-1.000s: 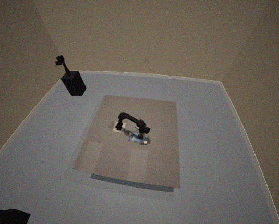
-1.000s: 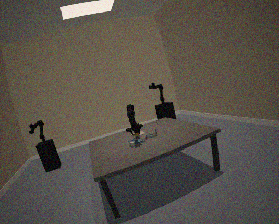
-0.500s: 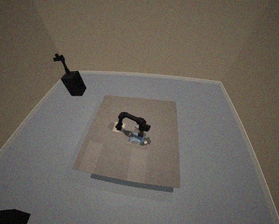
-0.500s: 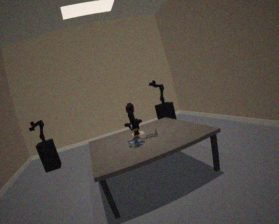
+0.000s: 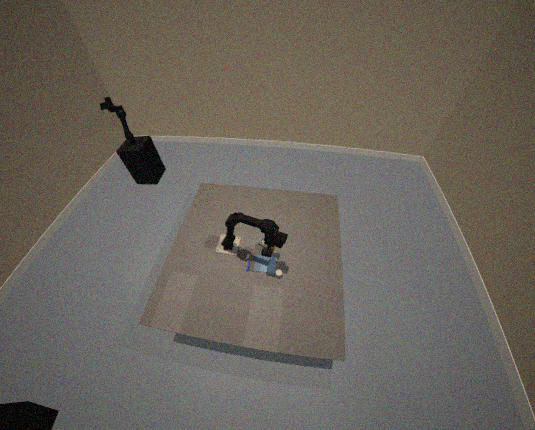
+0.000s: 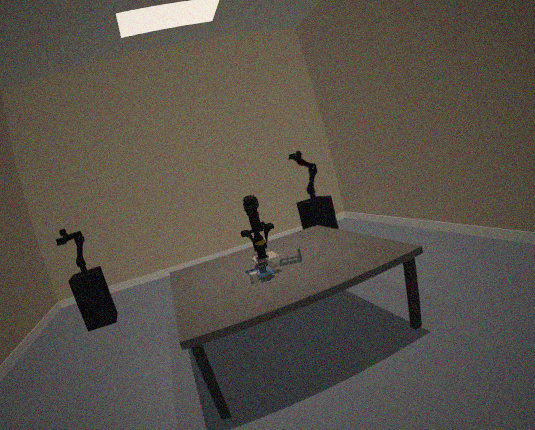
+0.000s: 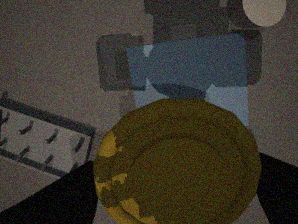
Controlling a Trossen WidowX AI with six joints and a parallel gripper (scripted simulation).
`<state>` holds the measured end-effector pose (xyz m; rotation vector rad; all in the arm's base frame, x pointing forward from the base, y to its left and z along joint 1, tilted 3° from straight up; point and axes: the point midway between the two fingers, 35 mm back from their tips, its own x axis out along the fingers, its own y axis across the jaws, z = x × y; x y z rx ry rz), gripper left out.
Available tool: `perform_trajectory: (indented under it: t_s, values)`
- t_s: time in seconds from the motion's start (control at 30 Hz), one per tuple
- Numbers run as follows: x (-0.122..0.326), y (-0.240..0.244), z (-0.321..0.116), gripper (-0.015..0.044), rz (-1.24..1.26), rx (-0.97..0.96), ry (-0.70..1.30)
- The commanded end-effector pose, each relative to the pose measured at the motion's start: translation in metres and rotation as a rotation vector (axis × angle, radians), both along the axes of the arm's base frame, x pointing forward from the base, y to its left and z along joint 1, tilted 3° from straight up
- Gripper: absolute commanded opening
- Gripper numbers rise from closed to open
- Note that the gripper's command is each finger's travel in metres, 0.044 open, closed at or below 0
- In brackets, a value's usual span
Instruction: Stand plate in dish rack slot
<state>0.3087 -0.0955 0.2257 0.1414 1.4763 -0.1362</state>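
Note:
A yellow plate (image 5: 269,248) (image 6: 260,243) (image 7: 185,175) is face-on in the wrist view, with brighter patches on its left side. My gripper (image 7: 175,167) is shut on it, one dark finger at each side. The plate hangs above the table, over the near part of a blue mat. The dish rack (image 6: 299,256) (image 7: 50,116) stands on the table, to the left of the plate in the wrist view and to the right of my arm in the exterior view. Short prongs show between its dark rails. In the top view the arm largely hides the rack.
The blue mat (image 5: 262,266) (image 7: 231,107) lies below, in the arm's shadow. A pale round object (image 5: 279,273) (image 7: 265,9) is beside its far edge in the wrist view. A small dark blue item (image 5: 248,266) lies at its other end. Other arms stand on black pedestals off the table.

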Motion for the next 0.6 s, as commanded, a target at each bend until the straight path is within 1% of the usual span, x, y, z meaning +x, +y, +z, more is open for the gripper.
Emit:
perform_trajectory:
  t_s: [0.0, 0.2, 0.3, 0.47, 0.57]
  values:
    - [-0.019, 0.030, 0.006, 0.0000, -0.082, 0.009, -0.005]
    - [-0.061, 0.078, 0.000, 0.0000, -0.284, 0.034, 0.013]
    - [-0.079, 0.093, -0.004, 0.0000, -0.361, 0.041, 0.019]
    - [-0.080, 0.094, -0.005, 0.0000, -0.364, 0.045, 0.019]
    - [-0.071, 0.097, -0.014, 0.0000, -0.329, 0.093, 0.006]
